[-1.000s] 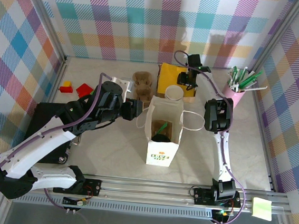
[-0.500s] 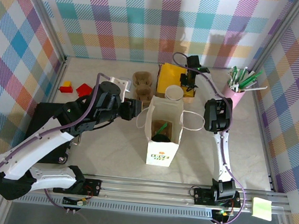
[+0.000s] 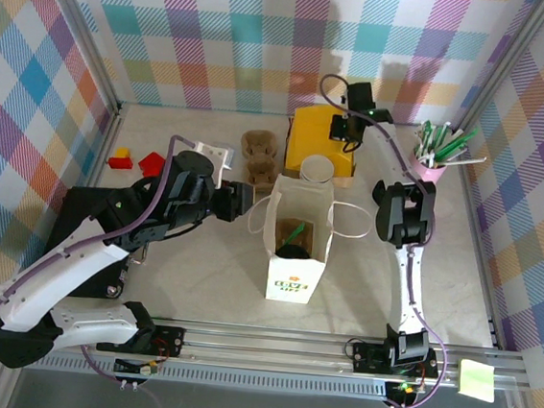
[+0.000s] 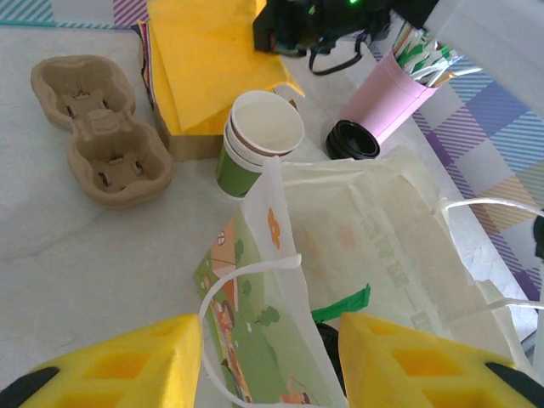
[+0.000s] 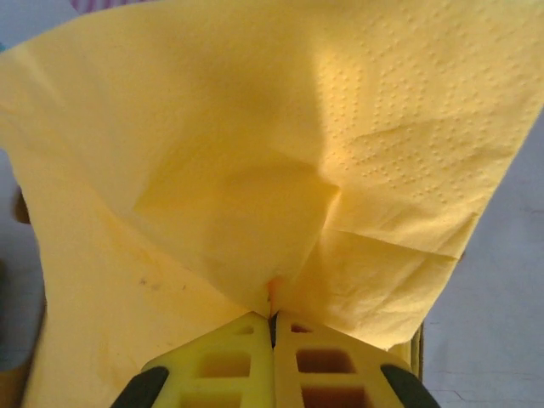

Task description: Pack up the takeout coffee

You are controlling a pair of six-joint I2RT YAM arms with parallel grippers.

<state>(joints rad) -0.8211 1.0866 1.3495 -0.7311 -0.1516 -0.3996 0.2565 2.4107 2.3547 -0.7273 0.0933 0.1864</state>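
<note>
The yellow fingers (image 4: 119,365) of the left gripper (image 4: 270,361) are seen spread wide at the bottom edge, with the near rim of an open paper bag (image 4: 374,246) between them. Just beyond the bag, a stack of open paper cups is stood upright on the worktop (image 4: 51,255), beside yellow napkins (image 4: 208,59). A brown pulp tray (image 4: 102,127) is set further left, and a black lid (image 4: 351,140) is laid against a pink holder (image 4: 382,102).

A brown pulp tray (image 3: 258,158) lies just left of yellow napkins (image 3: 317,138). A pink pen holder (image 3: 429,173) stands far right; what seem red blocks (image 3: 151,162) lie far left.
</note>
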